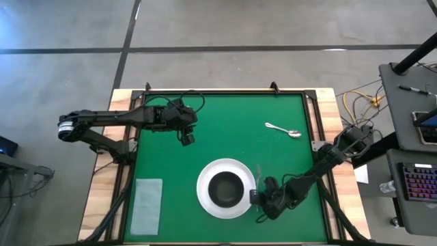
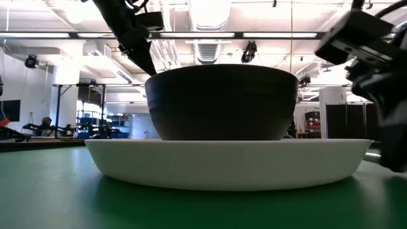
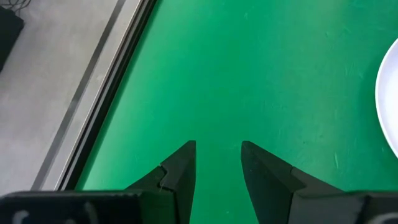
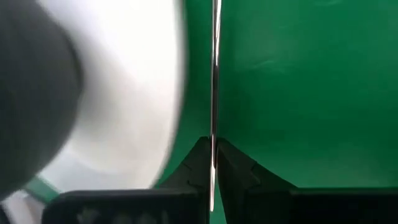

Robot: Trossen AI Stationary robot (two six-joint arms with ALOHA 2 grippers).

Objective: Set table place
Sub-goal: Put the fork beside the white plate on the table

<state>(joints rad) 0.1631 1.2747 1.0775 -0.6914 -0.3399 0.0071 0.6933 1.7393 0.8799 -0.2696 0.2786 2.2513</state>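
Note:
A round white plate [image 1: 222, 188] sits on the green table [image 1: 225, 123] near its near edge, with the dark bowl [image 1: 224, 188] resting on it. The silver spoon [image 1: 283, 129] lies toward the far right. My right gripper [image 1: 257, 196] is just right of the plate, shut on the silver fork [image 1: 259, 170], which runs away from it toward the far edge. In the right wrist view the fork [image 4: 214, 74] shows as a thin bright line beside the plate [image 4: 134, 93]. My left gripper [image 1: 186, 139] is open above bare green left of centre, touching nothing [image 3: 217, 149]. My right gripper pinches the fork between its two fingers [image 4: 200, 158] at one end of it [image 4: 213, 146]. The fork runs straight on from the fingertips, in line with them, alongside the plate's right rim. Whether it lies on the table or is lifted, I cannot tell.
A pale grey napkin [image 1: 146, 205] lies at the near left corner. Black rails and wooden edges [image 1: 119, 205] frame the table. Bare green spreads across the far half and between the plate and the spoon. A desk with a keyboard [image 1: 418, 183] stands off to the right.

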